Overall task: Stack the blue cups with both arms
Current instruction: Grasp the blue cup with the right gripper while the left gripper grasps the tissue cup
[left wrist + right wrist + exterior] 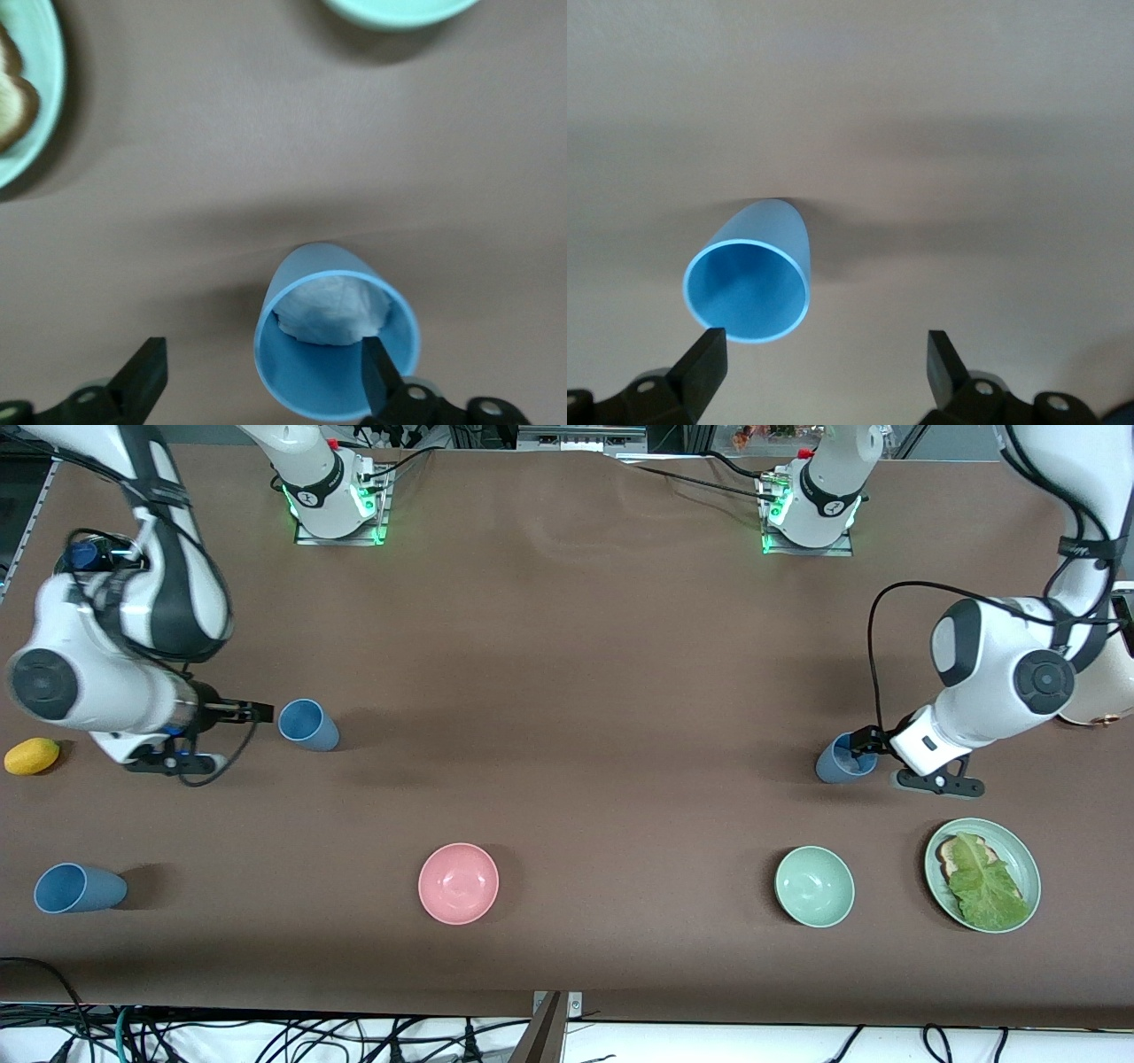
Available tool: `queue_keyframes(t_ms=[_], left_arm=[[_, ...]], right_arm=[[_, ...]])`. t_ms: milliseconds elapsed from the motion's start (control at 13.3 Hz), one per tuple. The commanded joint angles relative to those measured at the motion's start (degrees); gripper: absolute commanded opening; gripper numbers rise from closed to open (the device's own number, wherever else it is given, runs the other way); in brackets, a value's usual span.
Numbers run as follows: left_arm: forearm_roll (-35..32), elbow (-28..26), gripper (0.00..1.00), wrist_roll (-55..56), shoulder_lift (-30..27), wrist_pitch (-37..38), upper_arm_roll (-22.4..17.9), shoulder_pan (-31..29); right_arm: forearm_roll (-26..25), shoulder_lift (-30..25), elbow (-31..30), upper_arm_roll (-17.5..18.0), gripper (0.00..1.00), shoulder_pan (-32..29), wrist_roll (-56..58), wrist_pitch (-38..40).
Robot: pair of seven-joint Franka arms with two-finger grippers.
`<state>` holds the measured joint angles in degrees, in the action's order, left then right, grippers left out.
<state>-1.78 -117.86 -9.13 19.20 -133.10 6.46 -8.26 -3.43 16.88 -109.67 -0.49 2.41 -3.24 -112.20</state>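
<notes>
Three blue cups stand mouth up on the brown table. One blue cup (308, 724) is at the right arm's end; my right gripper (261, 711) is open right beside it, apart from it. In the right wrist view that cup (749, 274) sits just ahead of one finger (704, 367), off the middle of the gripper (824, 365). A greyer blue cup (842, 760) is at the left arm's end. My left gripper (864, 742) is open at its rim; one finger (381, 372) is above the cup's mouth, the other outside. Something white shows inside it. A third blue cup (78, 888) stands nearer the front camera.
A pink bowl (458, 883) and a pale green bowl (814, 886) stand nearer the front camera. A green plate (1028, 859) with toast and lettuce is beside the pale green bowl. A yellow fruit (32, 755) lies under the right arm.
</notes>
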Motion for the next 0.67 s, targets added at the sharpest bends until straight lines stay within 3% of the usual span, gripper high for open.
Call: queue_keyframes(t_ms=[0, 75, 450, 525, 600], left_arm=[[0.46, -0.88, 0.14, -2.91, 0.48, -1.11, 0.39, -1.49], [0.46, -0.97, 0.00, -2.91, 0.48, -0.93, 0.57, -1.40], [0.46, 0.69, 0.00, -1.07, 0.14, 1.52, 0.92, -0.27], [0.55, 1.92, 0.00, 0.94, -0.13, 3.53, 0.92, 0.78], [0.99, 3.76, 0.00, 3.83, -0.13, 5.90, 1.70, 2.19]], right_arm=[[-1.84, -3.60, -9.30, 1.02, 1.00, -0.21, 0.51, -8.61], [-1.84, -3.61, -12.46, 1.02, 1.00, -0.21, 0.51, -13.43], [-1.75, -2.55, -13.64, 1.02, 0.99, -0.30, -0.10, -15.41], [-1.67, -2.38, -13.55, 1.02, 0.73, -0.30, -0.54, -15.24], [-1.67, -2.29, -13.46, 1.02, 0.39, -0.30, -0.71, -15.06]])
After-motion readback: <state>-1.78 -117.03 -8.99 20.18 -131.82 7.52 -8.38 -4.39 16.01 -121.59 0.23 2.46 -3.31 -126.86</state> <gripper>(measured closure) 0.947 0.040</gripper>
